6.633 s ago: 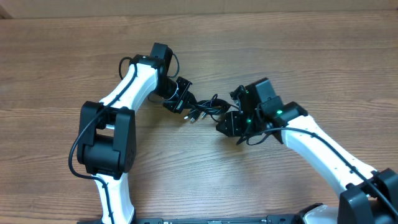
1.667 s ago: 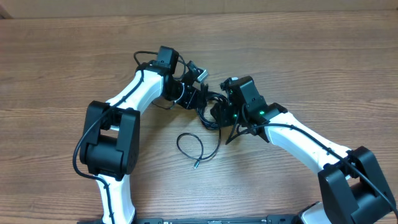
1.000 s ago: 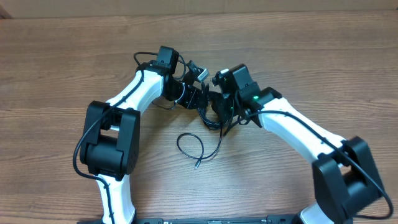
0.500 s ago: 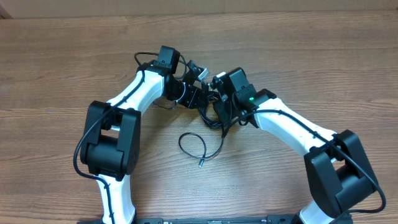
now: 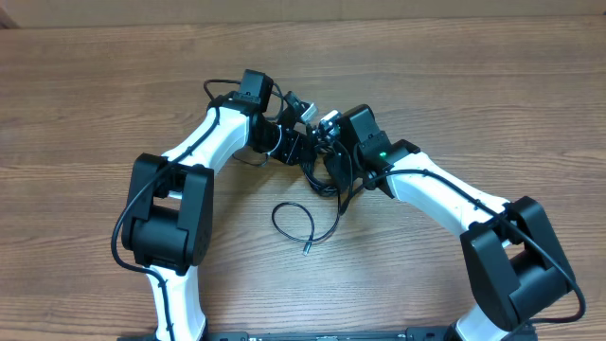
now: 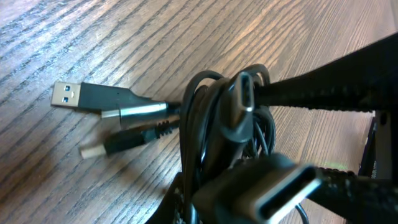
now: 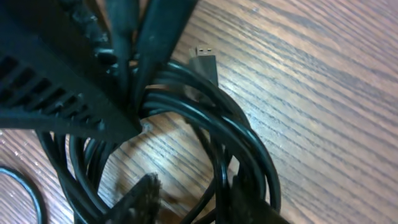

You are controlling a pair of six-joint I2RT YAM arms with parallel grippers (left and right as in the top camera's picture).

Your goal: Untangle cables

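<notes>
The job looks barely begun. The cable bundle (image 5: 323, 177) is a tight knot of black coils, hemmed in between the left end effector (image 5: 295, 142) and the right end effector (image 5: 330, 157), which sit close together on either side of it. Only one loose loop (image 5: 294, 220) has come free; it lies on the worktop (image 5: 473, 95) below both end effectors, its tip pointing away from them. A USB-A plug (image 6: 68, 94) pokes out of the coils beside the left end effector. The wrist views show the left end effector clamped on strands and the right end effector partly open, with coils between its fingers. Most of the separating seems left to do.
</notes>
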